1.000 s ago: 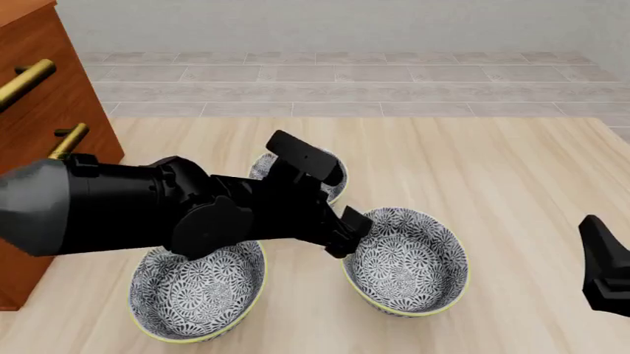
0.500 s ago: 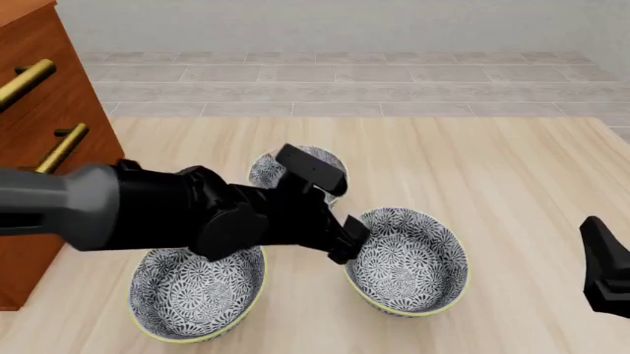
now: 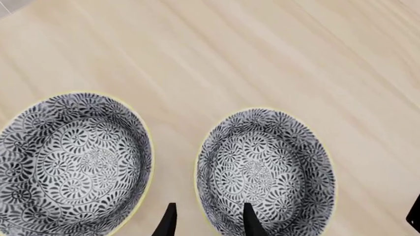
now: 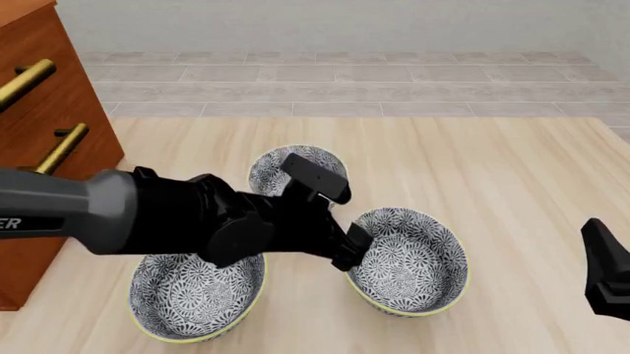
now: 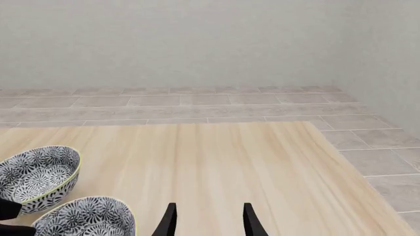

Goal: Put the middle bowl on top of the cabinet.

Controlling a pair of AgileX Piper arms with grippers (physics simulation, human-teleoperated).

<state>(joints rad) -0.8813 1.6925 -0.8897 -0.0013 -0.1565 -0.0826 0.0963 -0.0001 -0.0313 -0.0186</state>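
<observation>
Three alike floral bowls sit on the table. The middle bowl (image 4: 412, 257) (image 3: 266, 169), midway in depth, lies at front right. My left gripper (image 4: 347, 249) (image 3: 208, 223) is open and low over its left rim, one finger (image 3: 249, 222) above the inside and the other outside, holding nothing. The cabinet (image 4: 49, 147) stands at the far left, only a corner of its top in view. At the right edge my right gripper (image 4: 606, 276) (image 5: 208, 221) hovers open and empty, away from the bowls.
A second bowl (image 4: 295, 168) (image 3: 72, 162) (image 5: 39, 176) sits behind my left gripper, and a third (image 4: 195, 293) at front left lies partly under my left arm. Brass handles (image 4: 28, 80) stick out from the cabinet front. Wooden tabletop (image 4: 492, 169) stretches right and back.
My left arm has dropped lower and its gripper has settled down and slightly right onto the front-right bowl's left rim. The right gripper has not moved.
</observation>
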